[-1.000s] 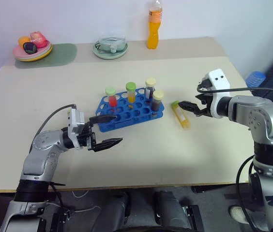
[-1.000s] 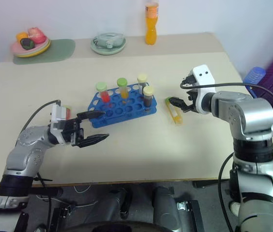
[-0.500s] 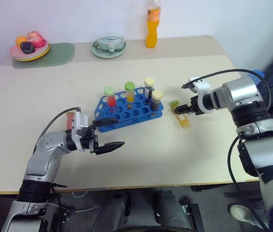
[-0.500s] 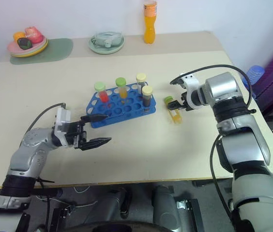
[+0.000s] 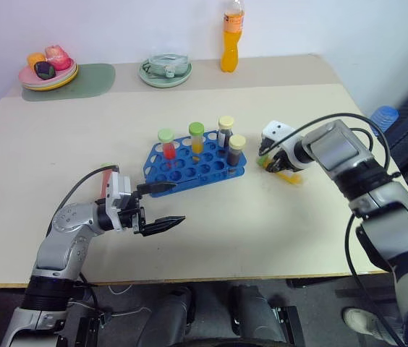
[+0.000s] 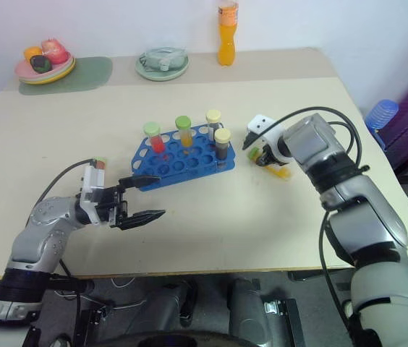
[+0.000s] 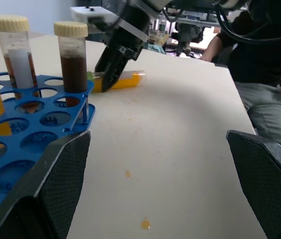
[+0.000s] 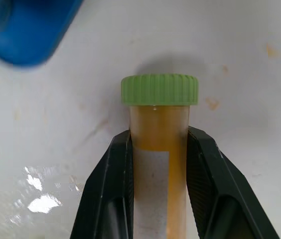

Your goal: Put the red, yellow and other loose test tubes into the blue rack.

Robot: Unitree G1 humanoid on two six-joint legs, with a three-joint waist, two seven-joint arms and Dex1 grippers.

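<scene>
Yellow-filled test tube (image 8: 159, 149) lies flat on the counter (image 5: 276, 231), just right of the blue rack (image 5: 193, 168); its far end is cut off in the wrist view and half hidden behind the right pincer (image 5: 271, 163) from the head. Green cap (image 8: 159, 89) points toward the rack. Right pincer, spread a second ago, now clenched on the tube. Left pincer (image 5: 162, 206) spread, empty, beside the rack.

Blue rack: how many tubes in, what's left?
Done: four capped tubes stand in the blue rack, including a red tube. In hand: the right gripper is shut on the yellow tube, lying on the table. Left: lift and slot it, and the loose red tube behind the left gripper.
</scene>
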